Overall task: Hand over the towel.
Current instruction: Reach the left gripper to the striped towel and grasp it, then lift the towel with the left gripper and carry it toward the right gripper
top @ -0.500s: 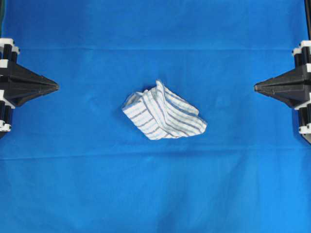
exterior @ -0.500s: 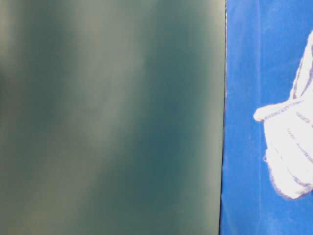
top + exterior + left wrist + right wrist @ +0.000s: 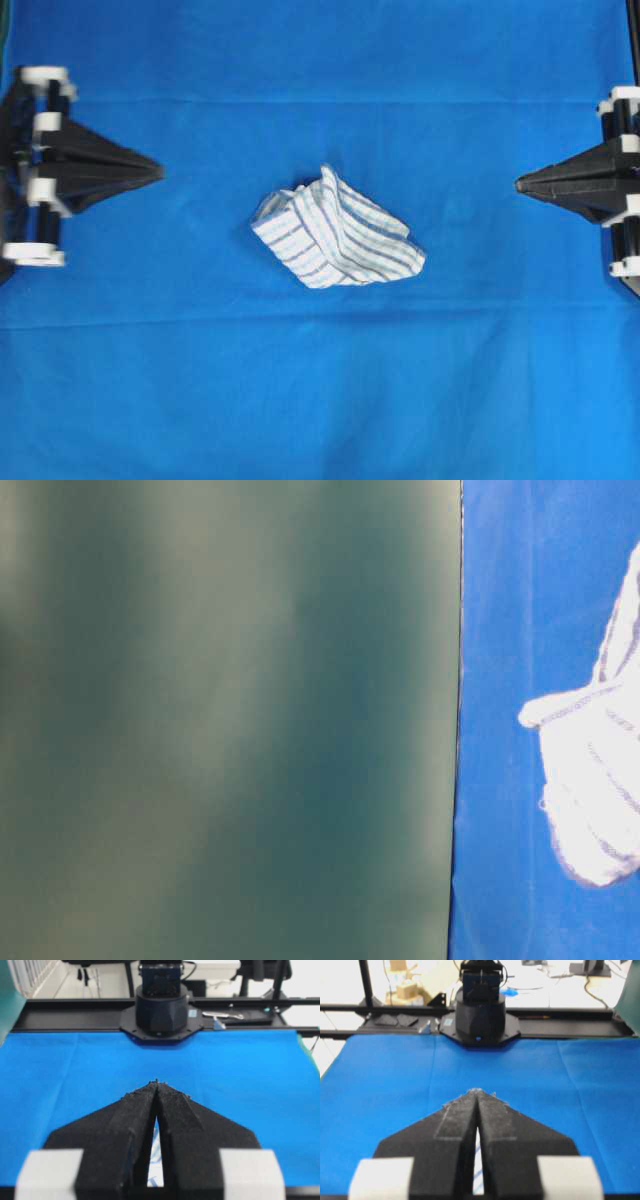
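From overhead, the towel (image 3: 337, 232) lies crumpled in the middle of the blue cloth (image 3: 320, 400) that covers the counter, its white folds crossed by thin blue and grey stripes. My left hand (image 3: 158, 172) is to the left of the towel, its black fingers pressed together into a point aimed at it, well apart from it and holding nothing. My right hand (image 3: 519, 184) is on the towel's other side, closed to the same sharp point, also well apart and empty. The towel sits between the two tips, a little lower in this view than the line joining them.

At table level, a blurred grey-green surface (image 3: 225, 720) fills most of the view; the towel (image 3: 590, 790) shows at the right edge, white and overexposed, resting on the blue cloth (image 3: 520, 590).

From my left wrist, my left hand (image 3: 157, 1083) is shut, fingertips meeting. A sliver of striped towel (image 3: 156, 1160) shows through the slit between the fingers, and the other arm's black base (image 3: 161, 1010) stands beyond it.

From my right wrist, my right hand (image 3: 477, 1092) is likewise shut, with the towel (image 3: 478, 1170) glimpsed through the slit and the facing arm's base (image 3: 481, 1017) beyond it.
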Action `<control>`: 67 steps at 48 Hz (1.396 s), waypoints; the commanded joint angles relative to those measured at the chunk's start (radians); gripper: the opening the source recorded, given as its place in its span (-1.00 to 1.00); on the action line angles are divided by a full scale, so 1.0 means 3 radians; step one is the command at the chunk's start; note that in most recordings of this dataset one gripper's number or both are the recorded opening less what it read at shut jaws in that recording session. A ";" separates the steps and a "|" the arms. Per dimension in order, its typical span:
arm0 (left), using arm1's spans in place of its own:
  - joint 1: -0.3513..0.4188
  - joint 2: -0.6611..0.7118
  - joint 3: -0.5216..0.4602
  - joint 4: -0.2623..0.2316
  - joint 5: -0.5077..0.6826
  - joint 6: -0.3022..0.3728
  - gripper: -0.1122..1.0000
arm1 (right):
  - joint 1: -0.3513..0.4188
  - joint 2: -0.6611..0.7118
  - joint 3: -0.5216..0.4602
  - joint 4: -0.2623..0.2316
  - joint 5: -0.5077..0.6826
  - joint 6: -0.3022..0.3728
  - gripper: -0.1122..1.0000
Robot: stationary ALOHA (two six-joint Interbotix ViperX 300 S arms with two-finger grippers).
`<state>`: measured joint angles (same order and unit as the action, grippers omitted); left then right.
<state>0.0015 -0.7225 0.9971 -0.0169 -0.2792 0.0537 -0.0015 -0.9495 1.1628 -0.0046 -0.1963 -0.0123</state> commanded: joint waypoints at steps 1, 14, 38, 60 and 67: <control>0.0026 0.0297 -0.0261 -0.0005 0.0046 0.0010 -0.80 | -0.0005 0.0036 -0.0092 0.0000 0.0031 0.0010 -0.80; 0.0061 0.1089 -0.0833 -0.0005 0.0793 -0.0020 -0.02 | -0.0005 0.0082 -0.0097 -0.0005 0.0128 0.0031 -0.80; 0.0000 0.2582 -0.1606 -0.0010 0.1565 -0.0036 0.85 | -0.0005 0.0235 -0.0072 -0.0005 0.0133 0.0026 -0.80; -0.0123 0.3196 -0.1871 -0.0015 0.1468 -0.0036 0.86 | -0.0005 0.0266 -0.0066 0.0000 0.0225 0.0020 -0.80; -0.0118 0.3221 -0.1892 -0.0010 0.1473 -0.0031 0.82 | -0.0005 0.0266 -0.0066 0.0000 0.0251 0.0026 -0.80</control>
<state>-0.0322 0.2608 0.4556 -0.0184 0.1687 0.0430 -0.0015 -0.8744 1.1628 -0.0031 -0.1227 -0.0046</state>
